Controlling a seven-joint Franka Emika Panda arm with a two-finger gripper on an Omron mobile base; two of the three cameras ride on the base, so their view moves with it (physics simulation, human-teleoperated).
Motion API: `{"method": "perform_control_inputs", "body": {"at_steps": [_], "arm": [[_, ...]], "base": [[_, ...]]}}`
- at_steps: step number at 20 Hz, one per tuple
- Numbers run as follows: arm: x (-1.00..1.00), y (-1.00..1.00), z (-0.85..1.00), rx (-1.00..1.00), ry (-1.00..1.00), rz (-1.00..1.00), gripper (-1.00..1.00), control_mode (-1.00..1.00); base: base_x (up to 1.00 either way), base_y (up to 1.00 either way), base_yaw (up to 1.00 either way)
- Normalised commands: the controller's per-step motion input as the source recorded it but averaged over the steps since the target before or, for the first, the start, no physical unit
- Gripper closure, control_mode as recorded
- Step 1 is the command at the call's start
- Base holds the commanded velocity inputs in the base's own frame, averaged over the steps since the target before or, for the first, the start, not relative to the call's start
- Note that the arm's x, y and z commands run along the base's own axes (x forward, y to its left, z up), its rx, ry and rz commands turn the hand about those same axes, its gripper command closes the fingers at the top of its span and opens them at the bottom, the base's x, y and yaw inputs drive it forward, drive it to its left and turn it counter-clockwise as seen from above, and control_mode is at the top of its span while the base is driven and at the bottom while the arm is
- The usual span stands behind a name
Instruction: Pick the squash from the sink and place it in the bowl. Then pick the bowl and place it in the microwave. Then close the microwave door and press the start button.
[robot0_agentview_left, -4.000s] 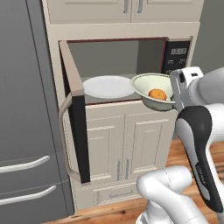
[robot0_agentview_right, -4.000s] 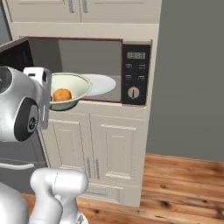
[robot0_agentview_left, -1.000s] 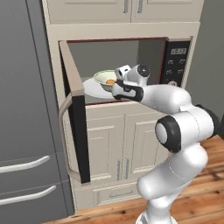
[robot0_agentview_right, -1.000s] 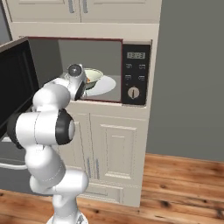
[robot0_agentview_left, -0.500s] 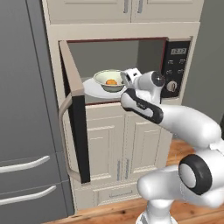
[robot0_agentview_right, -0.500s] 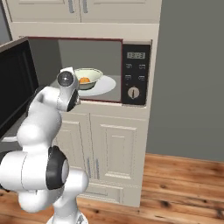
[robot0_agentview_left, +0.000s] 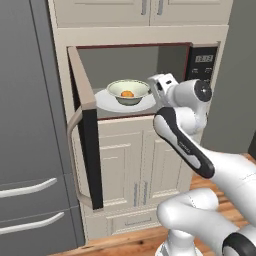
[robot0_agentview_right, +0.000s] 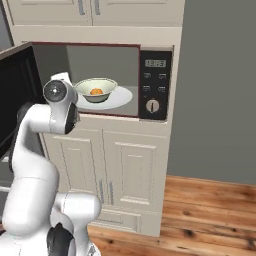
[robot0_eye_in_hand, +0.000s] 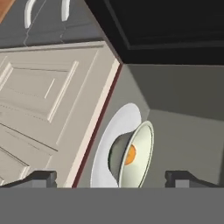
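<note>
Bowl (robot0_agentview_left: 129, 92) is now sitting on the white plate (robot0_agentview_left: 107, 104) inside the microwave (robot0_agentview_right: 120, 82), toward the left-centre of the cavity floor, set back from the front edge. Squash (robot0_agentview_left: 127, 93) is lying in the bowl; you're seeing it as an orange spot in all three views.

What changed: a second ago the gripper (robot0_eye_in_hand: 113, 178) was reaching in at the bowl's rim; now it is out in front of the bowl, near the middle of the opening, jaws spread wide, both fingertips (robot0_eye_in_hand: 40, 178) bare with nothing between them. The bowl is standing free, near the gripper but not touching it. The arm has been backing out over the last second.

So you're looking at steps one and two as done: squash bowled, bowl delivered and let go.

What's left is the microwave door (robot0_agentview_left: 86, 137) and the start button. The door is hanging fully open, hinged on the left edge of the cabinet face, handle (robot0_agentview_left: 75, 155) facing out. The control panel (robot0_agentview_right: 154, 85) is sitting on the right of the cavity, round knob (robot0_agentview_right: 152, 105) near its bottom edge.

My read: you're needing the hand clear of the opening before swinging that door, then coming round its outer side to push. Watch the hand, it's sitting close to the cabinet front.
</note>
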Motion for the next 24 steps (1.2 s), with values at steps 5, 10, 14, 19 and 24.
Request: {"method": "perform_control_inputs", "body": {"at_steps": [5, 10, 14, 19, 24], "arm": [[-1.00, 0.00, 0.51, 0.00, 0.00, -0.01, -1.00, -1.00], [-1.00, 0.00, 0.46, 0.00, 0.00, -0.07, -1.00, -1.00], [-1.00, 0.01, 0.57, 0.00, 0.02, -0.10, -1.00, -1.00], [-1.00, 0.07, 0.55, 0.03, 0.04, -0.15, -1.00, -1.00], [-1.00, 0.07, 0.25, 0.05, 0.00, -0.13, -1.00, -1.00]], "base": [[0.00, 0.00, 0.00], [0.00, 0.00, 0.00], [0.00, 0.00, 0.00], [0.00, 0.00, 0.00], [0.00, 0.00, 0.00]]}}
